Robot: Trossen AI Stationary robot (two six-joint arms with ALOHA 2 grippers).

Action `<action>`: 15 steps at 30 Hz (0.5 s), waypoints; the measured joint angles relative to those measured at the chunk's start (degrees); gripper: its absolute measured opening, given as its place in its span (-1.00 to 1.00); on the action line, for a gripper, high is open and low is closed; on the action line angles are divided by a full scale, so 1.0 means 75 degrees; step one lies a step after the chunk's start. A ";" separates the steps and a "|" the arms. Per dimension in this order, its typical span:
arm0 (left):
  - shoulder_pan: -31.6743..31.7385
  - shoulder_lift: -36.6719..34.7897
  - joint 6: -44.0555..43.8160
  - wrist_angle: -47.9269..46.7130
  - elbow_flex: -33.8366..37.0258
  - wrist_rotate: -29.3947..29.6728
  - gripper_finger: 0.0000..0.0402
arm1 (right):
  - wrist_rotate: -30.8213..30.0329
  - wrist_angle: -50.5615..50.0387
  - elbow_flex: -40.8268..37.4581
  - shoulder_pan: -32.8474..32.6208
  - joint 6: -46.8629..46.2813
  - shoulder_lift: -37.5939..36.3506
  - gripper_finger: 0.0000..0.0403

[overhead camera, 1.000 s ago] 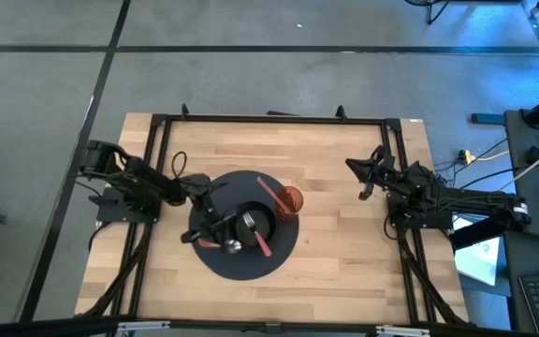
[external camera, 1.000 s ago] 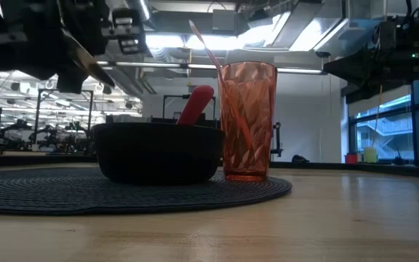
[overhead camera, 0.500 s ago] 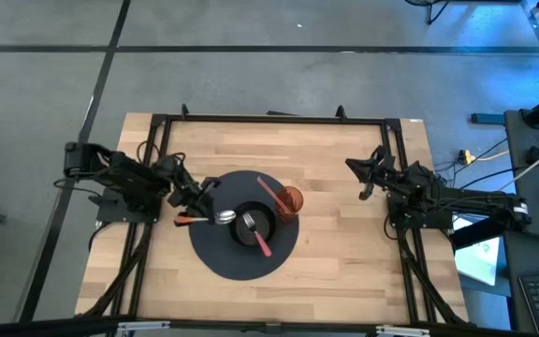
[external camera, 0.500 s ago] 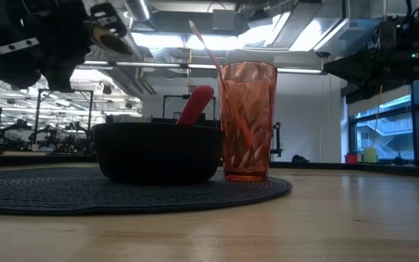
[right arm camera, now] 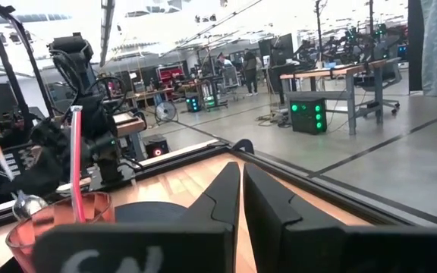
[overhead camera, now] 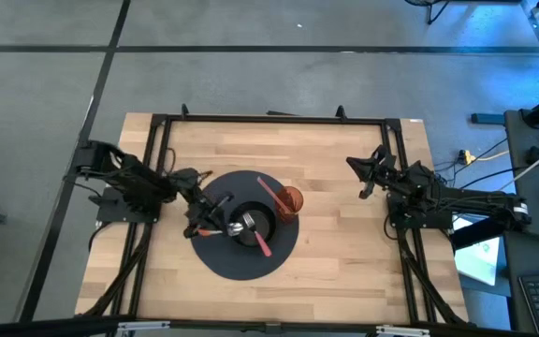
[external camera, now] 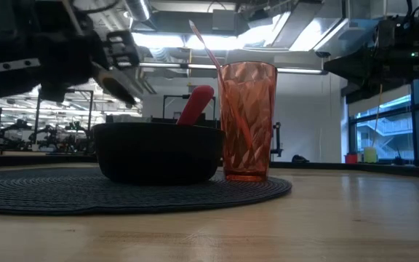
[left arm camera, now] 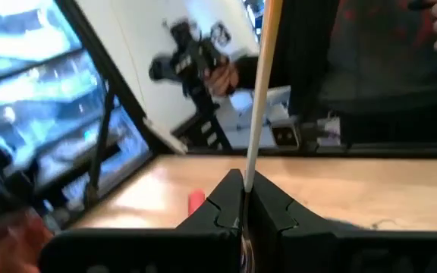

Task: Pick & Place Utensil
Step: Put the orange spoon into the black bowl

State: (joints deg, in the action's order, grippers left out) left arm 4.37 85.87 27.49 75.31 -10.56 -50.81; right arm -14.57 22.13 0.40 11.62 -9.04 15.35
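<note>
A spoon (overhead camera: pixel 230 228) with a metal head and an orange-tan handle is in my left gripper (overhead camera: pixel 201 222), which is shut on it at the left rim of the black bowl (overhead camera: pixel 254 225). The spoon's head hangs over that rim. The bowl stands on a round dark placemat (overhead camera: pixel 223 262), and a red utensil (overhead camera: pixel 264 246) leans in it. A red ribbed cup (external camera: pixel 247 120) stands to the bowl's right on the mat and holds a red stick (overhead camera: pixel 270 193). My right gripper (overhead camera: pixel 360 178) is shut and waits near the table's right side. My left gripper pinches the spoon's thin handle (left arm camera: pixel 255 144) between its two fingers (left arm camera: pixel 222 208). The handle runs on forward past the fingertips. The spoon is lifted clear of the table and slants down toward the bowl (external camera: pixel 158 149).
A black frame (overhead camera: pixel 269 119) runs round the tabletop. Bare wood lies between the mat and the right arm (overhead camera: pixel 438 198) and along the near edge (overhead camera: pixel 344 295). The room beyond holds desks and equipment.
My left gripper, keeping hold of the spoon, first drew back from the bowl toward the table's left and far side. It then swung back toward the bowl and came lower. The spoon's head is back over the bowl's left rim.
</note>
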 joint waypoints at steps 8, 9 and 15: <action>-0.0656 0.0753 0.0648 -0.1610 -0.1193 0.1267 -0.99 | 0.0003 -0.0003 0.0000 0.0000 0.0000 0.0000 -0.90; -0.0702 0.0825 0.0733 -0.1807 -0.1321 0.1426 -0.99 | 0.0003 -0.0003 0.0000 0.0000 0.0000 -0.0003 -0.90; -0.1019 0.1114 0.0926 -0.2974 -0.1828 0.2534 -0.99 | 0.0006 -0.0010 0.0000 0.0000 0.0004 -0.0002 -0.90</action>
State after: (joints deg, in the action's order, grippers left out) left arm -3.27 94.22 34.43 53.01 -24.27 -31.81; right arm -14.52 22.06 0.40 11.62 -9.01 15.34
